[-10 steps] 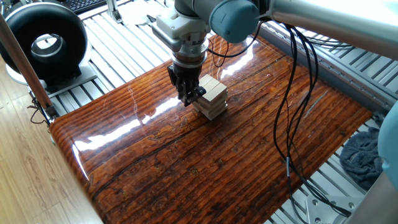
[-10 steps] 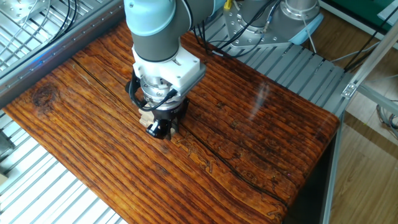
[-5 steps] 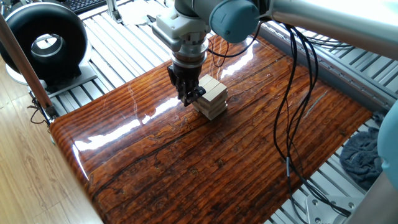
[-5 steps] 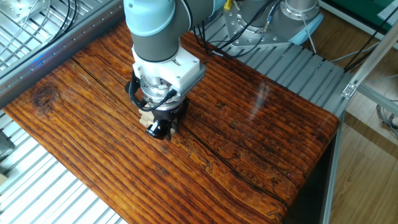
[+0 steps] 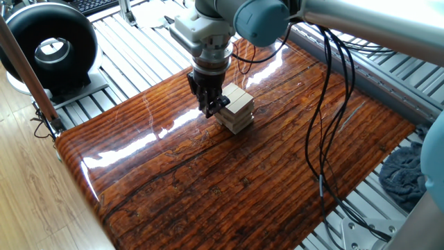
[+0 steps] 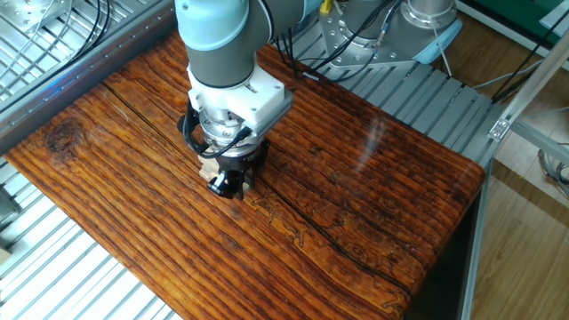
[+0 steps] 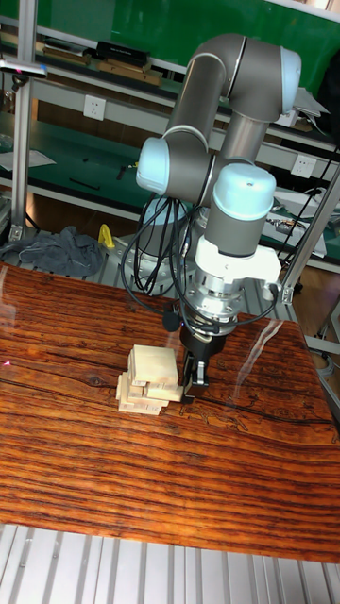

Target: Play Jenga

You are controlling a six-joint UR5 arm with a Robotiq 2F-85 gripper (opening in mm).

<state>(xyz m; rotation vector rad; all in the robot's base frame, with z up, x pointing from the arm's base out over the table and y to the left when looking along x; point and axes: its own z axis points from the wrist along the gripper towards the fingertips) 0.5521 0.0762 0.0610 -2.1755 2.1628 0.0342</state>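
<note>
The Jenga tower (image 5: 236, 109) is a short stack of pale wooden blocks in crossed layers, standing on the glossy wooden table (image 5: 229, 180). In the tall fixed view the Jenga tower (image 7: 149, 379) has its layers slightly shifted. My gripper (image 5: 212, 105) points down right beside the tower's left side. Its dark fingers are close together at the height of the top layers. In the tall fixed view my gripper (image 7: 194, 381) is at the tower's right side, and I see no block between the fingers. In the other fixed view my gripper (image 6: 228, 183) hides all but a corner of the Jenga tower (image 6: 207, 168).
A black round fan-like device (image 5: 47, 47) stands off the table's far left corner. Black cables (image 5: 322, 125) hang from the arm over the table's right part. A grey cloth (image 5: 406, 173) lies beside the right edge. Metal slats surround the table.
</note>
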